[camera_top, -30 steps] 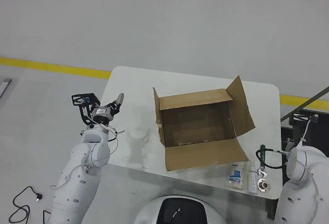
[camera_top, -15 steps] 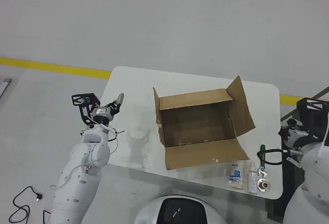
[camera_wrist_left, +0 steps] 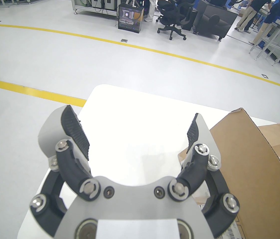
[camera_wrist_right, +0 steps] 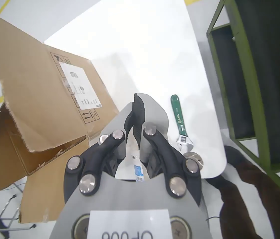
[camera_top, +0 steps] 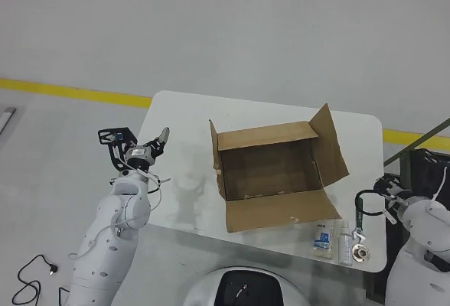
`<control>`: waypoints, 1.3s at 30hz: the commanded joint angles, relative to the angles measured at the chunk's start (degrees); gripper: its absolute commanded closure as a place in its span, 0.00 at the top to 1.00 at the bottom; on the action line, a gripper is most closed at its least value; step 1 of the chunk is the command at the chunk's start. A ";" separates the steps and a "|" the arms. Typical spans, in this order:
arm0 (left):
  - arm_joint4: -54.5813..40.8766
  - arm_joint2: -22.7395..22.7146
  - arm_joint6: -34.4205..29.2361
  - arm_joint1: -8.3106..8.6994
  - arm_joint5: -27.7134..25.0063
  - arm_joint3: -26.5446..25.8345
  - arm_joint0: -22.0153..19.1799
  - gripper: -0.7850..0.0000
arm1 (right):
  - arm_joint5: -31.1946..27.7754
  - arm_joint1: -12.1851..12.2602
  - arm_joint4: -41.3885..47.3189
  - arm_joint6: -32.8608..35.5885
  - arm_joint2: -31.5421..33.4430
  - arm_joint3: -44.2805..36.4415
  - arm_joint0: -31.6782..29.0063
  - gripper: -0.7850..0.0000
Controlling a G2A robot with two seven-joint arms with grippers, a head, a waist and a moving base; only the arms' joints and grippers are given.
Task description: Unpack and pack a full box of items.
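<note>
An open cardboard box (camera_top: 271, 172) stands mid-table with its flaps spread, and its inside looks bare. Beside its right flap, near the table's front right corner, lie a green-handled wrench (camera_top: 359, 218), a small clear bottle, a clear packet with a blue label and a small round metal part (camera_top: 357, 251). My right gripper (camera_top: 384, 187) hangs shut at the table's right edge with nothing between its fingers. In the right wrist view, that gripper (camera_wrist_right: 137, 100) is above the wrench (camera_wrist_right: 181, 124) and a bottle (camera_wrist_right: 138, 165), beside the box (camera_wrist_right: 43, 88). My left gripper (camera_wrist_left: 131, 115) is open over the table's left edge (camera_top: 133, 136), apart from the box (camera_wrist_left: 244, 155).
A white table (camera_top: 187, 122) with rounded corners holds everything. A green metal rack (camera_wrist_right: 242, 63) stands close to its right side. Yellow floor lines (camera_top: 64, 90) run behind the table. Bare tabletop lies between the left gripper and the box.
My right arm has shifted a little at the table's right edge. The left arm, the box and the items have not moved.
</note>
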 commanded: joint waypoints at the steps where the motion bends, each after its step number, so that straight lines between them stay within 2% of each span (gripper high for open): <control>1: 0.00 0.00 0.00 0.00 0.00 0.00 0.00 1.00 | -1.27 0.25 1.76 -1.11 -0.10 3.04 0.35 0.00; 4: 0.00 0.00 0.00 0.00 0.00 0.00 0.00 1.00 | -1.79 0.59 3.07 -1.95 -0.24 6.24 0.51 0.00; 14: 0.00 0.00 0.00 0.00 0.00 0.00 0.00 1.00 | -1.80 0.59 3.28 -2.37 -0.25 6.38 0.40 0.00; 17: 0.00 0.00 0.00 0.00 0.00 0.00 0.00 1.00 | -1.39 0.57 8.52 -7.88 -0.13 9.66 -0.21 0.00; 23: 0.00 0.00 0.00 0.00 0.00 0.00 0.00 1.00 | -2.63 0.69 22.90 -13.03 0.60 15.99 0.52 0.00; 27: 0.00 0.00 0.00 0.00 0.00 0.00 0.00 1.00 | -3.81 0.91 28.32 -15.74 -0.28 19.93 1.00 0.00; 39: 0.00 0.00 0.00 0.00 0.00 0.00 0.00 1.00 | -6.78 1.60 34.23 -20.44 -7.45 28.65 2.73 0.00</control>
